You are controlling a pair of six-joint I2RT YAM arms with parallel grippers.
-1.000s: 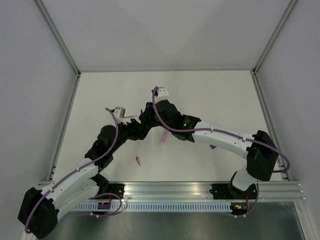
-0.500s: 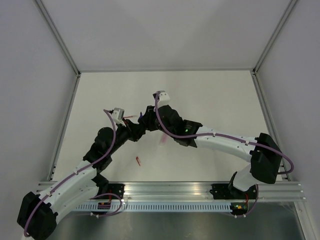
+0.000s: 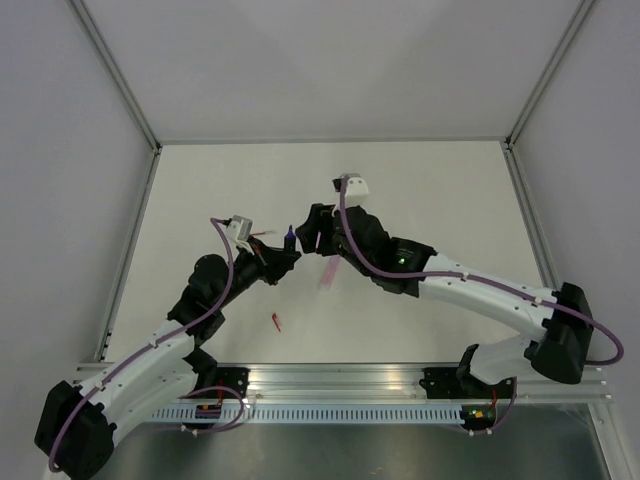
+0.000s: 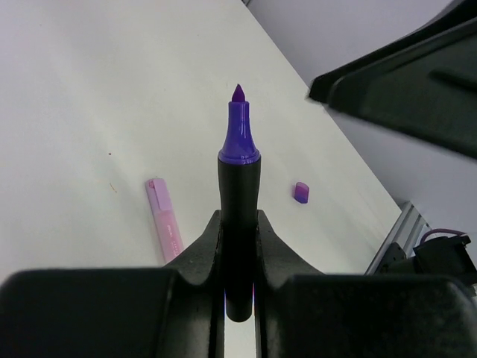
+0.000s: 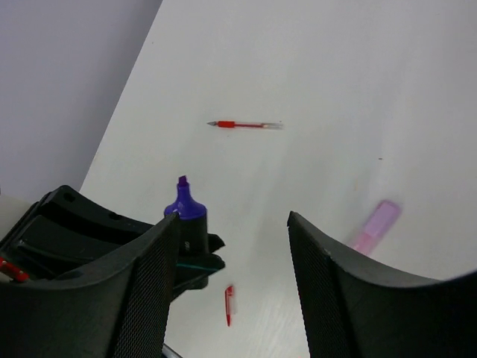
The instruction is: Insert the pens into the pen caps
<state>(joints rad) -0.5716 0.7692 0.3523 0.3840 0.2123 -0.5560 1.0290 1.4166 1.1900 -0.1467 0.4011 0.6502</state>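
red cap (image 5: 229, 304) lies on the table (image 3: 420, 180), nearest the arm bases. left gripper (image 4: 238, 224) clamps a purple-tipped marker (image 4: 238, 171), tip up. pink marker (image 4: 164, 220) and purple cap (image 4: 301, 192) lie apart on the table. right gripper (image 5: 232, 220) stands wide, holding nothing. red pen (image 5: 246, 124) lies farthest.

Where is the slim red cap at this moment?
Top view: the red cap lies loose on the table, left of centre, near the front edge, just right of the left arm.
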